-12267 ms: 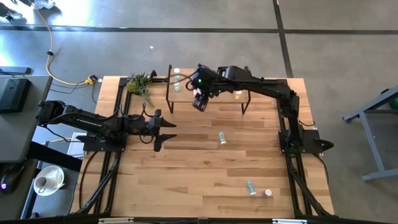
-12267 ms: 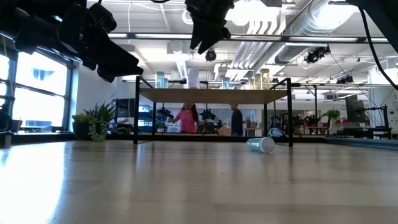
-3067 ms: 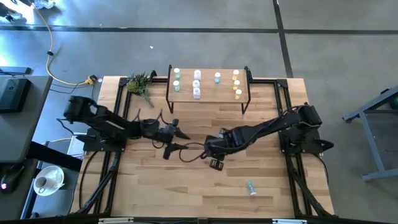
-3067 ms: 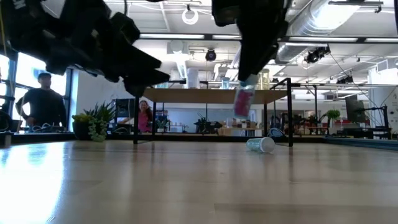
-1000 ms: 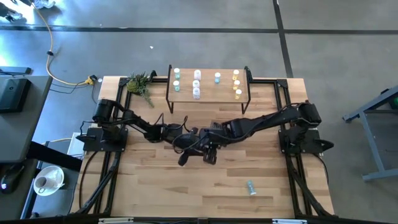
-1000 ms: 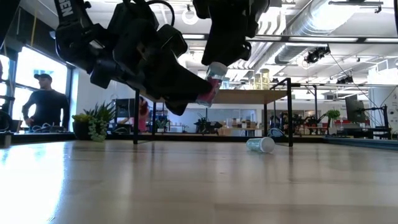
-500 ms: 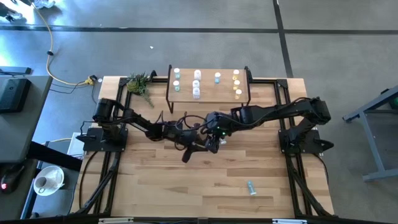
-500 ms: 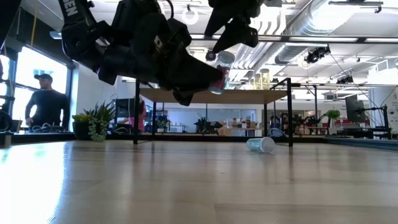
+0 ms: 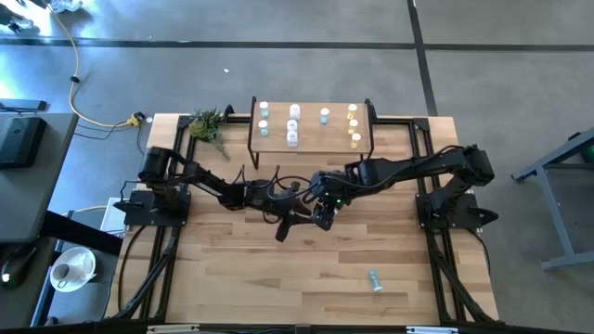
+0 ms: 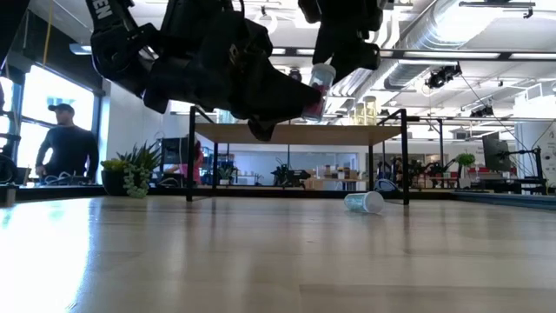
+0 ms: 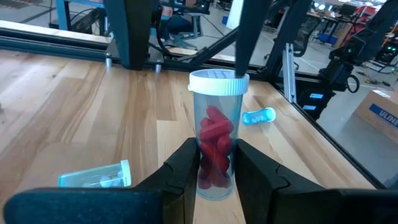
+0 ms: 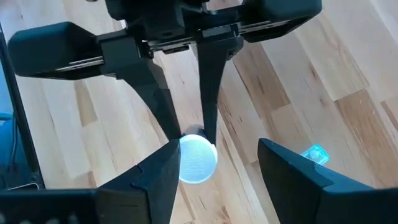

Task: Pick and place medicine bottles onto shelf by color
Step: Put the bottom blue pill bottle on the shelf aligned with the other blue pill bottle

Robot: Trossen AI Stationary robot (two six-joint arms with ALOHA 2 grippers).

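A clear medicine bottle with a white cap and red pills inside stands upright, pinched low on its body by the left end effector above mid-bench. The right end effector, spread wide, straddles its cap.

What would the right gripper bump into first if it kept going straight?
Probably the white cap of the clear bottle of red pills, held by the left gripper. The right gripper is open just above it; depth is unclear.
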